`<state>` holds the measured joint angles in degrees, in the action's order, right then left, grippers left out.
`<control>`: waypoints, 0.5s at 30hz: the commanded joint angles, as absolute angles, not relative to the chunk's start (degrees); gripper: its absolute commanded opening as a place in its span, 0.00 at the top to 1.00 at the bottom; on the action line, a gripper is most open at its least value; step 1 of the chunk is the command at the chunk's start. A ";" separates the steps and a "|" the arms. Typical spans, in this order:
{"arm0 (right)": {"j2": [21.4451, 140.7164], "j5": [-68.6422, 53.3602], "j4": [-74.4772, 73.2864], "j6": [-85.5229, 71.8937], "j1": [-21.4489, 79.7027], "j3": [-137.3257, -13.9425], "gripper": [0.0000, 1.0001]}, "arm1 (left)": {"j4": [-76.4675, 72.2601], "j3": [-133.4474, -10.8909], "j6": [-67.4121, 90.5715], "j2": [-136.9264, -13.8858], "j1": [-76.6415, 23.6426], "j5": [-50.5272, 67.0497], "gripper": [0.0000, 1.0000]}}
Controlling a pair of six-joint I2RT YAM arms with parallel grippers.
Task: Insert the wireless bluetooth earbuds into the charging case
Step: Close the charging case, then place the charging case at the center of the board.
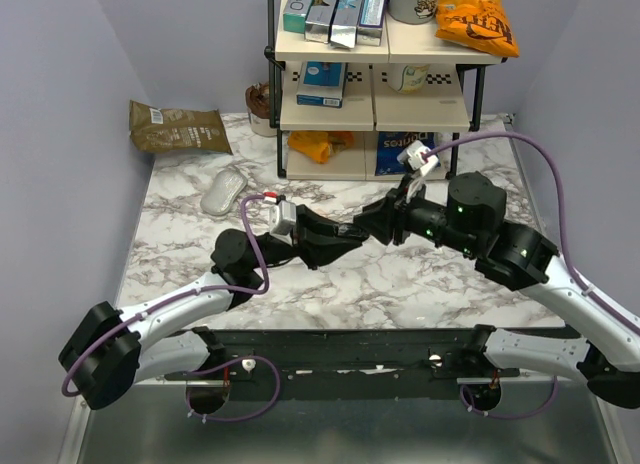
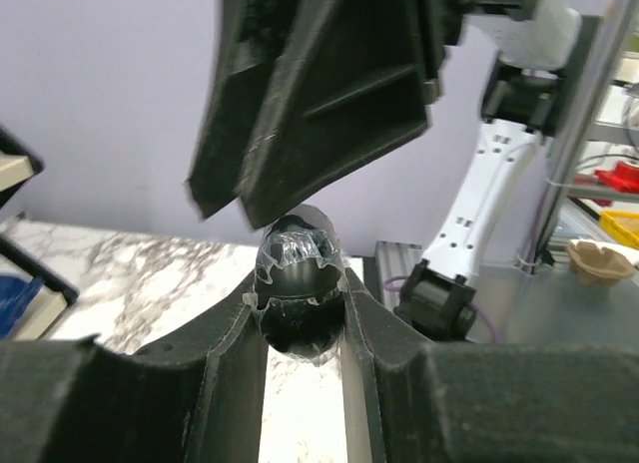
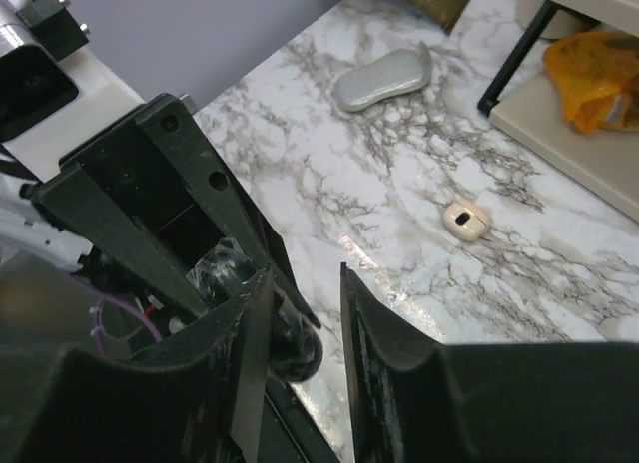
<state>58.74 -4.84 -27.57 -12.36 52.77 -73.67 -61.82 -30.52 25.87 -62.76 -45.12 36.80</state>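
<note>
marble table (image 1: 400, 284) under both arms, snack shelf (image 1: 372, 96) at the back. my left gripper (image 2: 300, 301) is clamped on the black oval charging case (image 2: 298, 273), held above the marble. its long axis runs along my fingers, rounded tip pointing out at the right gripper (image 3: 302, 273) just beyond, whose jaws stand partly apart with bare marble showing between. i cannot make out the earbuds.

Overhead rear, wrist close-ups (shared table (image 1: 400, 284))
</note>
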 commanded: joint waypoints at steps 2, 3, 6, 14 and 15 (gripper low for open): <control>51.60 14.57 -23.74 -16.61 52.04 -66.55 0.55 | -45.06 -32.16 24.34 -63.18 -44.65 22.69 1.00; 51.33 17.29 -23.56 -17.48 51.77 -64.18 0.54 | -42.91 -33.21 24.95 -64.32 -44.56 21.81 1.00; 51.24 20.82 -23.38 -18.89 51.15 -59.79 0.52 | -34.83 -36.98 29.69 -70.65 -44.56 16.54 1.00; 48.52 22.77 -20.30 -21.00 50.54 -50.37 0.51 | -21.80 -50.70 39.11 -92.86 -42.72 10.46 1.00; 47.47 21.72 -20.30 -21.09 50.54 -50.01 0.51 | -21.10 -52.89 39.29 -94.55 -42.45 9.59 1.00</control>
